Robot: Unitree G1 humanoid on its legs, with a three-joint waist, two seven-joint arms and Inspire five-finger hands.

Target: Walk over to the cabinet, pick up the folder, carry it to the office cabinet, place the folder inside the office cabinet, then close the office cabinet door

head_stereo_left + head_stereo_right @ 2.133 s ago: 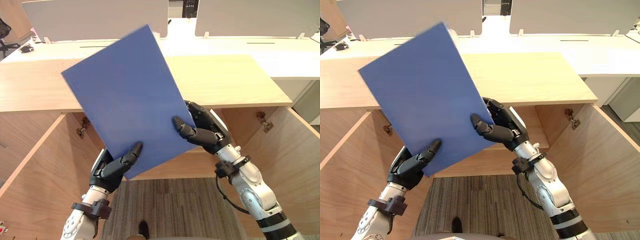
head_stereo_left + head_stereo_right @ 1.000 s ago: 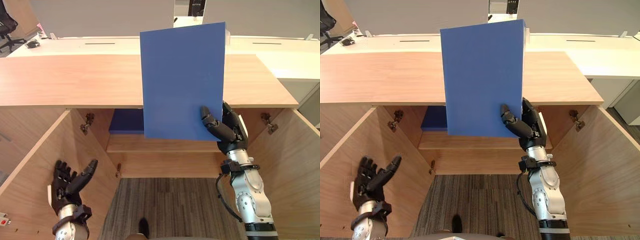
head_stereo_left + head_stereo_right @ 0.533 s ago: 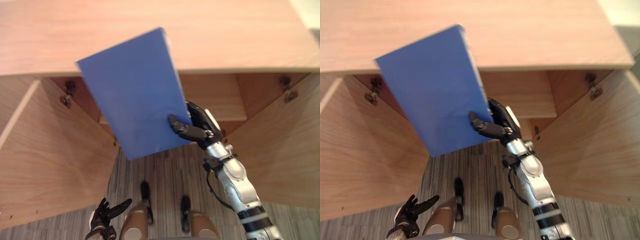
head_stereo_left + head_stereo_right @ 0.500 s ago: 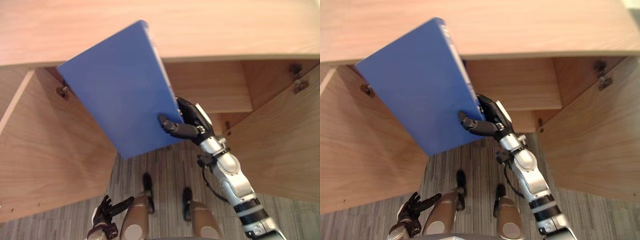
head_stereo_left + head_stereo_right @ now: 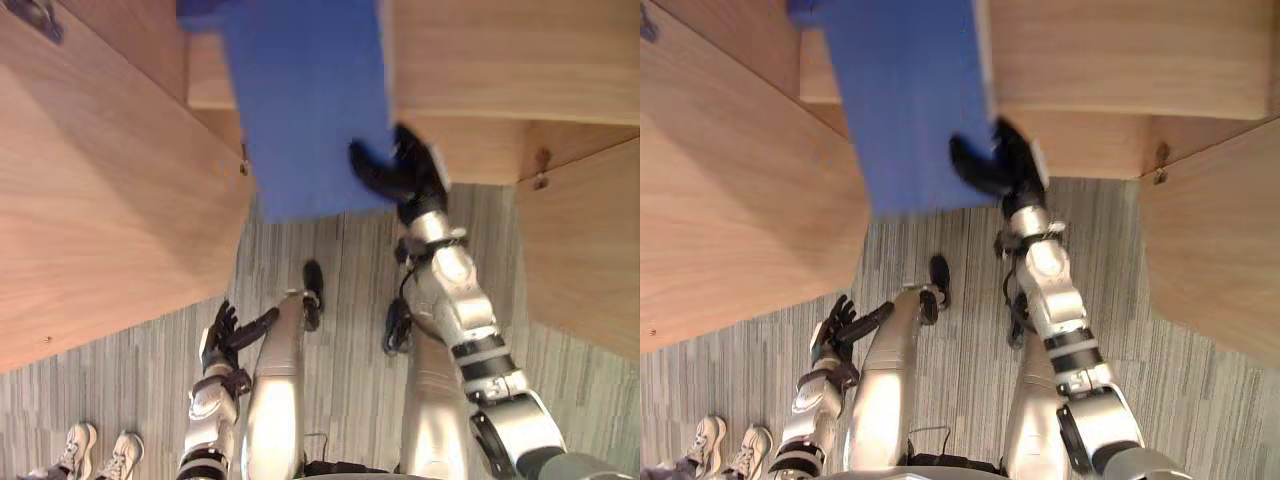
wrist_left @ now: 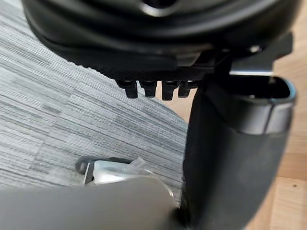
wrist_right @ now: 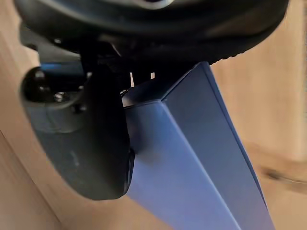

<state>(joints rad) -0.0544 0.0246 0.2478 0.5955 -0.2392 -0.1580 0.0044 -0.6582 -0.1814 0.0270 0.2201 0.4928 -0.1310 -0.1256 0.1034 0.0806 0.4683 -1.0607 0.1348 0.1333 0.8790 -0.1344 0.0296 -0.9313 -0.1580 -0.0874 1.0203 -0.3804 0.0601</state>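
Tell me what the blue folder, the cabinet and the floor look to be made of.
The folder looks matte blue and stiff, box-like with crisp edges: probably card or plastic. The cabinet shows smooth light wood grain, likely laminate or veneer. The floor is grey with fine stripes, seemingly carpet.

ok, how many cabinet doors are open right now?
2. The left door stands swung out on the robot's left, the right door on its right. Between them the right hand holds the folder.
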